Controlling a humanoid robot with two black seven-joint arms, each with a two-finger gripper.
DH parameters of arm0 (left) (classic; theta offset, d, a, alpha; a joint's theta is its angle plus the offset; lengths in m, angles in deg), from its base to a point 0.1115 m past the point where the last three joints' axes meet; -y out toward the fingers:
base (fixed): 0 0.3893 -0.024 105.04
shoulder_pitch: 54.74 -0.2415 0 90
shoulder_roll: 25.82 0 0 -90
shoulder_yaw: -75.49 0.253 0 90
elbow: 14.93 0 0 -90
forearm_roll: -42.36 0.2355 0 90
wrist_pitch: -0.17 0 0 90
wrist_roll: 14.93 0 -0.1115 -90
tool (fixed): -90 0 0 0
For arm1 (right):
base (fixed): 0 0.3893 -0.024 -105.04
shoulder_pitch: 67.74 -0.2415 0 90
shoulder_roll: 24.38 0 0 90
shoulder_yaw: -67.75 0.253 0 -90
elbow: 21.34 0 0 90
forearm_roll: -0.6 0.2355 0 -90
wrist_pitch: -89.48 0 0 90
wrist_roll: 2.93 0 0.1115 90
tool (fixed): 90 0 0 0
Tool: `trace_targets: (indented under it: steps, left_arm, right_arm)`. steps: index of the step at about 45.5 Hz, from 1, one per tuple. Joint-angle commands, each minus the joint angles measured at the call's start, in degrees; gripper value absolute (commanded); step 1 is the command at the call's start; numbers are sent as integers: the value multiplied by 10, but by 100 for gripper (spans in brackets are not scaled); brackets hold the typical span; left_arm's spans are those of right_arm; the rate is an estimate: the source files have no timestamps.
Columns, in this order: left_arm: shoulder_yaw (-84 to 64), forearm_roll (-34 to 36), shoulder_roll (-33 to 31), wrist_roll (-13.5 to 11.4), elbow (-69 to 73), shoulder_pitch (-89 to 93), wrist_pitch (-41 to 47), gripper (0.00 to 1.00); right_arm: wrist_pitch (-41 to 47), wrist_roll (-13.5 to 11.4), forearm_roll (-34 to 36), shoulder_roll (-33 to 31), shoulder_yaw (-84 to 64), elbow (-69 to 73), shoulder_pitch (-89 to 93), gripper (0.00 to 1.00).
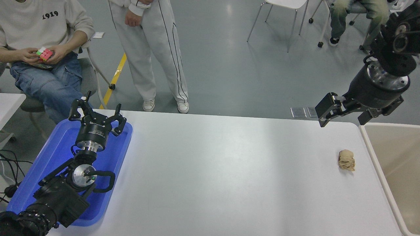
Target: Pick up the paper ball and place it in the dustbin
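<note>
Head view: your right gripper (344, 113), fingers wide, empty, hangs above crumpled tan paper ball (346, 160); approach step. Next, descend, close, carry to beige plastic dustbin (372, 150).

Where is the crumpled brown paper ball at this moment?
In the head view, the crumpled tan-brown paper ball lies on the white table at its right side, close to the large beige plastic dustbin but not touching it.
</note>
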Motion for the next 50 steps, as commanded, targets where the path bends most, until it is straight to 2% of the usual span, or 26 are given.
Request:
trace_targets:
  steps: [1,50]
  left_arm:
    - [0,1,-1,-1,0,0,0,100]
    - [-1,0,0,0,-1,-1,-1,100]
  right_arm:
    - [0,1,0,-2,0,0,-2,100]
    - [0,1,1,-2,-9,0,43,100]
